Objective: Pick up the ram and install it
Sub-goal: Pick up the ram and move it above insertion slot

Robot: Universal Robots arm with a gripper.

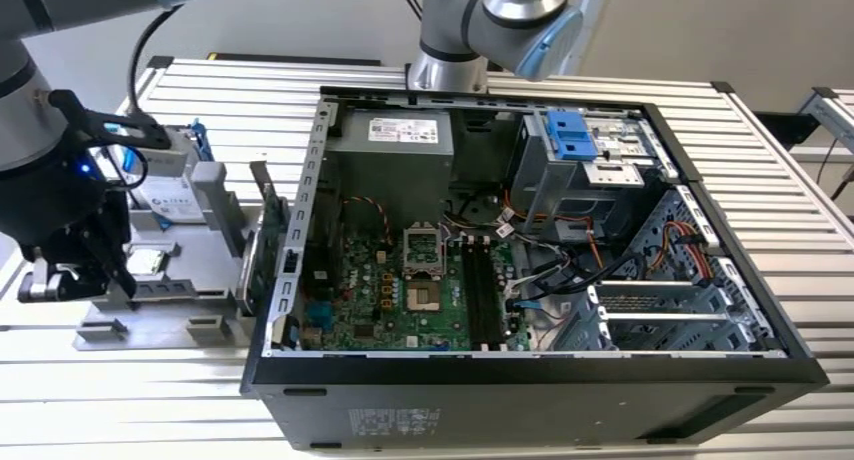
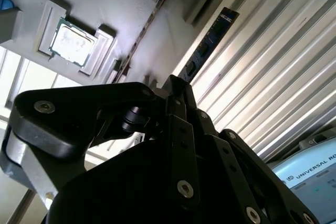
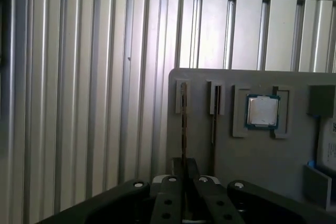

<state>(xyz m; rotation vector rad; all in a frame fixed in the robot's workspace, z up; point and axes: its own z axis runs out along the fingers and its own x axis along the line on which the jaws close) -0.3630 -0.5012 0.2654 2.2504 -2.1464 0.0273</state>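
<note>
Gripping the ram [image 3: 184, 124] by its near end, the hand [image 3: 184, 170] was clenched on the thin board. The board stood on edge in line with the outermost narrow slot of the grey parts fixture [image 3: 236, 166]. Whether its lower edge sat in that slot or hung clear of it could not be told. In the second wrist view the ram [image 2: 210, 40] reached out from the hand [image 2: 176, 85] as a dark stick with small chips, seen against the ribbed metal surface [image 2: 273, 66]. A processor chip [image 3: 262, 111] lay in a square recess of the fixture nearby. In the exterior view the hand [image 1: 80, 285] hung over the fixture [image 1: 200, 260] at the exterior view's left, well apart from the open computer case [image 1: 534, 375] and its motherboard memory slots [image 1: 487, 290].
</note>
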